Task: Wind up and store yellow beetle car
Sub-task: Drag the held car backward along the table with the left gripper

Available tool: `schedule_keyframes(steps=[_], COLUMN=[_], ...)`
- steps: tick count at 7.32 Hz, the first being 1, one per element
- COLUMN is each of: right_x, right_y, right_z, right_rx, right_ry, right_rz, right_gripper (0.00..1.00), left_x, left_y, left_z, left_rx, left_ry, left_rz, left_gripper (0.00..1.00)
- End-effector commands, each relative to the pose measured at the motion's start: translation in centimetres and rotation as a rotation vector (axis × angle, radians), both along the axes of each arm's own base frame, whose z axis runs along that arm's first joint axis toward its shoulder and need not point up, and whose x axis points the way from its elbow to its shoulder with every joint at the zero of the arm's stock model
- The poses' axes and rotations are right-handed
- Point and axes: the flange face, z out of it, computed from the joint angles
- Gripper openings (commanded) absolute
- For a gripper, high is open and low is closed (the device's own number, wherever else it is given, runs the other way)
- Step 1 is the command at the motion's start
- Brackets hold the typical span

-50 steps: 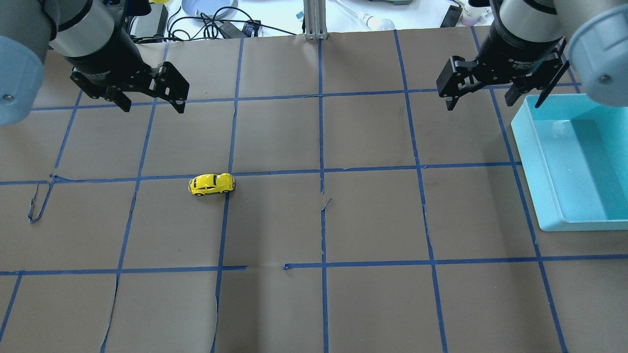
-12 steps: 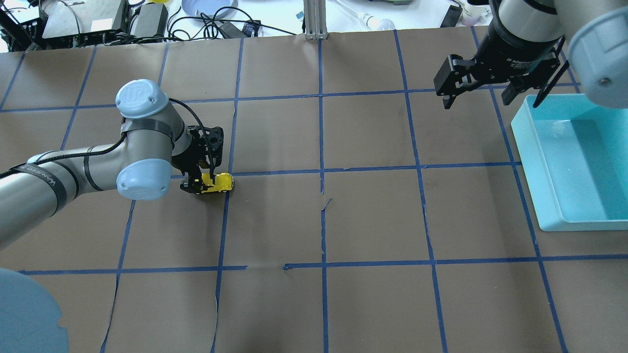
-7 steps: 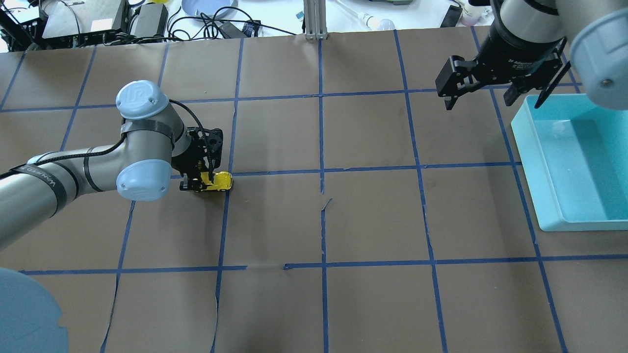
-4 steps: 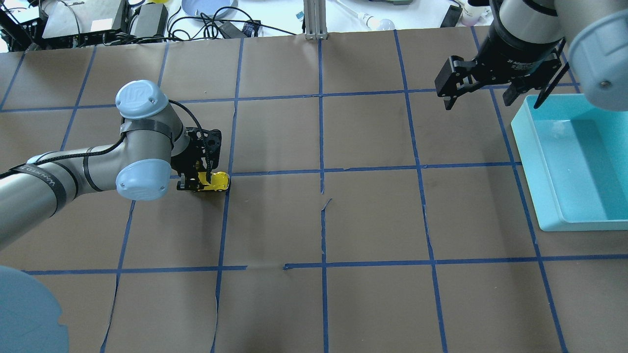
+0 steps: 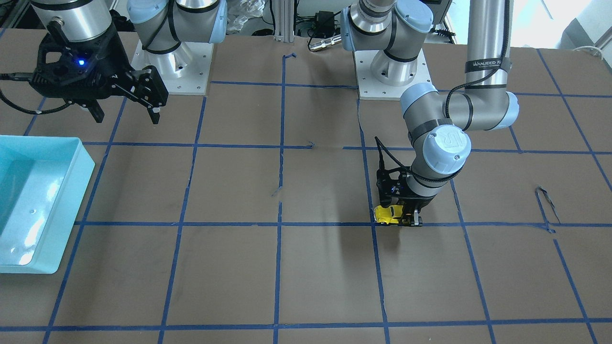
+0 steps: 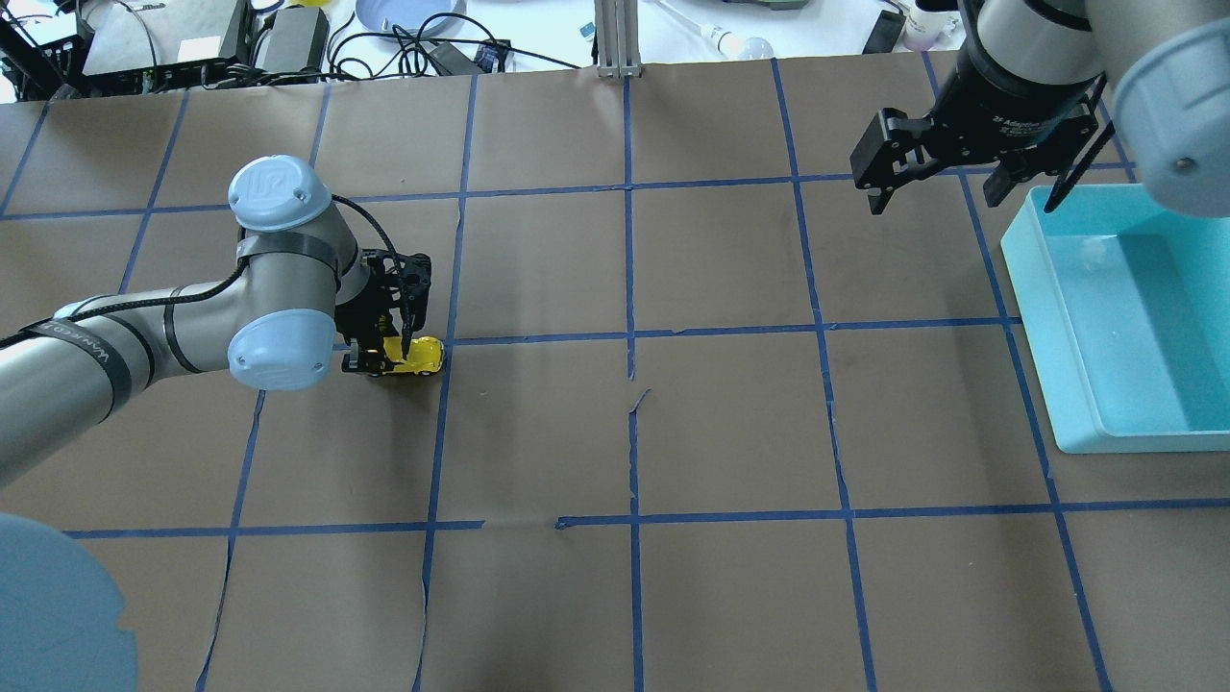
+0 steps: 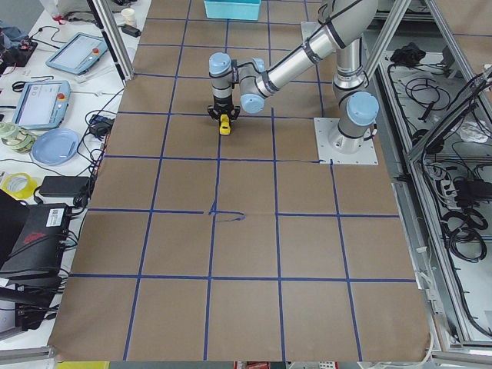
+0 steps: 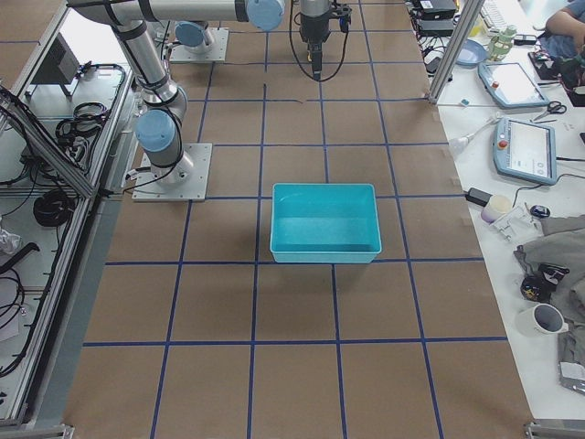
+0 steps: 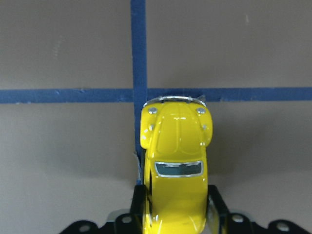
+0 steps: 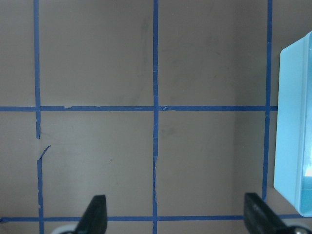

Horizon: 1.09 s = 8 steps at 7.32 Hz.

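Observation:
The yellow beetle car [image 6: 421, 355] stands on the brown paper at a blue tape crossing, left of the table's middle. My left gripper [image 6: 386, 362] is down on it and shut on its rear half. In the left wrist view the car [image 9: 176, 146] points away from me between the two fingers [image 9: 217, 207]. The car [image 5: 386, 214] and the left gripper [image 5: 407, 220] also show in the front view. My right gripper [image 6: 937, 197] hangs open and empty high at the back right. It also shows in the front view [image 5: 126, 117].
A light-blue bin [image 6: 1033, 288] stands at the right table edge, next to the right gripper; it also shows in the front view [image 5: 81, 186] and the right wrist view [image 10: 287, 122]. Blue tape lines grid the paper, torn in places. Cables and devices lie beyond the far edge.
My left arm has come down from the back left and shut on the car. In the last second gripper and car have slid slightly to the left. The right arm has stayed put.

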Motion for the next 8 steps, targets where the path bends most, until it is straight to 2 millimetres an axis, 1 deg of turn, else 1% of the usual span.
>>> schedule_keyframes(steps=[1,3,5,7,8], right_x=[0.0,0.0,0.0,0.0,0.0], right_y=[0.0,0.0,0.0,-0.1,-0.1], right_z=[0.1,0.0,0.0,-0.2,-0.3], right_rx=[-0.002,0.000,-0.002,0.004,0.006], right_ry=[-0.001,-0.001,0.000,-0.001,-0.003], right_rz=[-0.001,-0.001,0.000,-0.001,-0.003], right_gripper=[1.00,1.00,1.00,1.00,1.00], left_x=[0.2,3.3,3.5,4.2,4.9], left_y=[-0.3,-0.5,-0.4,-0.4,-0.4], left_z=[0.2,0.3,0.2,0.0,0.1], left_rx=[-0.005,-0.003,0.002,0.005,0.005], left_ry=[-0.002,0.000,-0.001,-0.001,-0.002], left_rz=[0.000,0.050,0.054,0.058,0.063], left_gripper=[0.15,0.15,0.15,0.15,0.15])
